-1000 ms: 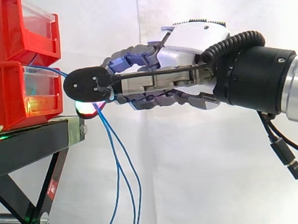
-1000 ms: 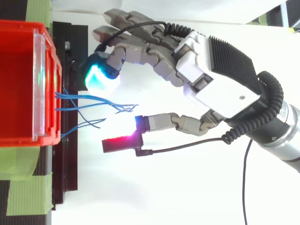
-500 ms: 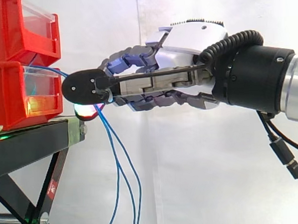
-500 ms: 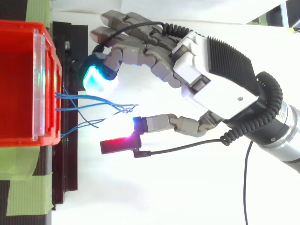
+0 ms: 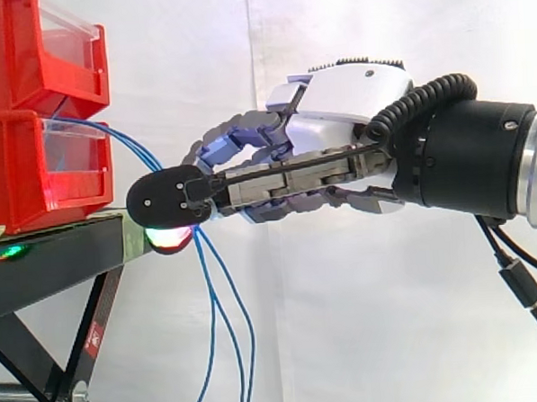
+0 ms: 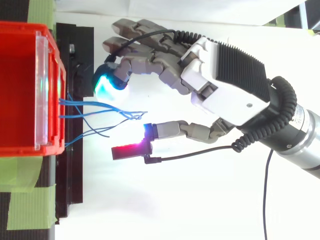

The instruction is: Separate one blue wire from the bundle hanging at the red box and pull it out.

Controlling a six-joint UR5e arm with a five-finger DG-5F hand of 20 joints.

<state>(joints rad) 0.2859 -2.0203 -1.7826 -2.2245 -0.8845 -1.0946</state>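
Hand [image 5: 335,98] has dropped a little and backed off from the lower red bin [image 5: 15,169] over the last second. The red-glowing thumb pad [image 5: 169,199] now sits level with the top of the black stand [image 5: 46,258], no longer in front of the bin's clear panel. Blue wires [image 6: 95,106] look unmoved in the top view: same fan out of the bin front, same tangled loop at the free ends. So nothing is caught and no strand is separated yet; I read it as a re-aim, not a pull.

Hand is spread, thumb well apart from the cyan-lit fingertip [image 6: 106,84]. The wires lie in the gap between them and seem to touch neither. In the side view the wires arc out of the bin, pass behind the thumb pad and hang down past the stand.

- **Wires:** thin, limp, smooth insulation, kinked ends.
- **Bins:** 2 stacked, glossy hard plastic, clear fronts.
- **Stand:** matte black metal.
- **Pads:** thick, rounded.
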